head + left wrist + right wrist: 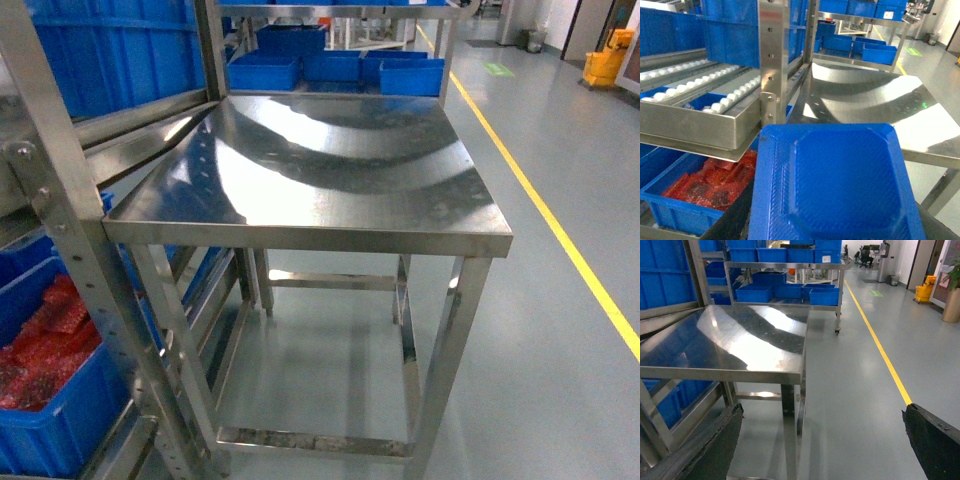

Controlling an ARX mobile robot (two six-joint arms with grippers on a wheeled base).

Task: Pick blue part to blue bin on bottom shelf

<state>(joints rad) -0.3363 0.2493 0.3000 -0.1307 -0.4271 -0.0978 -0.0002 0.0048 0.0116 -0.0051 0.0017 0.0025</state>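
Note:
The blue part [840,185], a square moulded tray with a ribbed rim, fills the lower half of the left wrist view. My left gripper [836,222] is shut on it, and dark fingers [740,212] show at its sides. Down to the left stands a blue bin [675,212] holding red parts, also seen in the head view [60,420]. It rests on the bottom shelf [657,233], of which only a steel strip shows. My right gripper [822,440] is open over bare floor, nothing between its fingers [705,450]. Neither gripper shows in the head view.
A rack level with white roller tracks [695,95] hangs over the bin, with an upright post [772,60] beside it. The square steel table [330,170] stands to the right. More blue bins [330,65] sit behind it. A yellow floor line [560,240] runs along the right.

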